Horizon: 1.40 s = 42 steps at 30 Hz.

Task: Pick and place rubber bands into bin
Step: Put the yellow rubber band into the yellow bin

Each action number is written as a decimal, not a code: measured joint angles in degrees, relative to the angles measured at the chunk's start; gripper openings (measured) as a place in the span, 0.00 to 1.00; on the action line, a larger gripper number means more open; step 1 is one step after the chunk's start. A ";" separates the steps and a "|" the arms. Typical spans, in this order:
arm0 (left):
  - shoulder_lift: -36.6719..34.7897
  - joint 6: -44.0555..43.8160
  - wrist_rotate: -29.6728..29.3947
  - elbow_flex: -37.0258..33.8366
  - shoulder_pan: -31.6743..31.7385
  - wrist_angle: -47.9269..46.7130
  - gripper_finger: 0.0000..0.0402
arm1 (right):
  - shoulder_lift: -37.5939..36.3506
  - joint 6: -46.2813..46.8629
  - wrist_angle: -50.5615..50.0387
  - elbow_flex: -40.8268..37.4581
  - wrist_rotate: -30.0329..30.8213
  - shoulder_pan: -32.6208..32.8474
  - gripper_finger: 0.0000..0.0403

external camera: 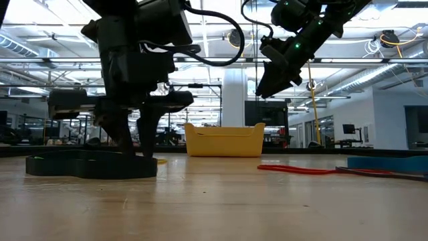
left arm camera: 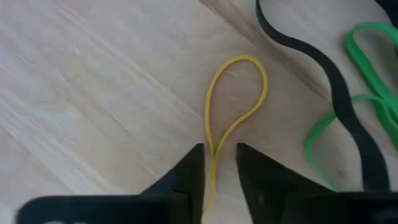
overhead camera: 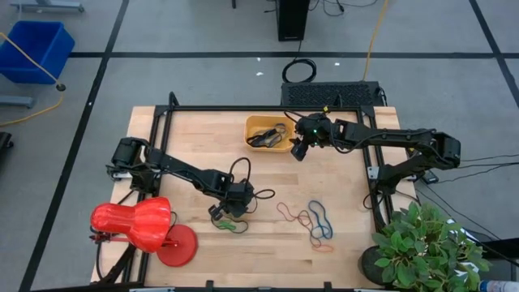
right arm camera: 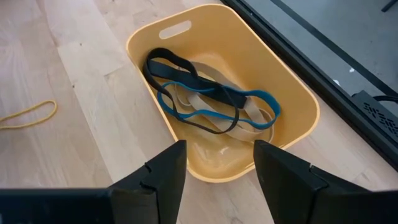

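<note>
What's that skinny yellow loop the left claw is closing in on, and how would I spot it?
Start at the red lamp on the wooden table; just beside it the left gripper points down at the boards. Between its fingers lies a yellow rubber band, pinched into a teardrop. Its neighbours, a black band and a green band, are wider and flatter.

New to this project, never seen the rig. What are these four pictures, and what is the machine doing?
Two dark robot arms work at a wooden table. One camera looks straight down, one sits at table height, and one rides on each wrist. The left tool is down on the wood, its fingers either side of a yellow rubber band, beside a black band and a green band. The right tool hangs open and empty over the yellow bin, which holds black, blue and tan bands. More loose bands lie on the table. A red lamp and a potted plant stand at its corners.
</note>
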 joint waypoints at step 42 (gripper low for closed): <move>-17.76 -25.56 -5.41 -0.28 5.16 3.74 0.04 | 0.02 -0.22 -0.11 0.00 0.00 -0.02 0.45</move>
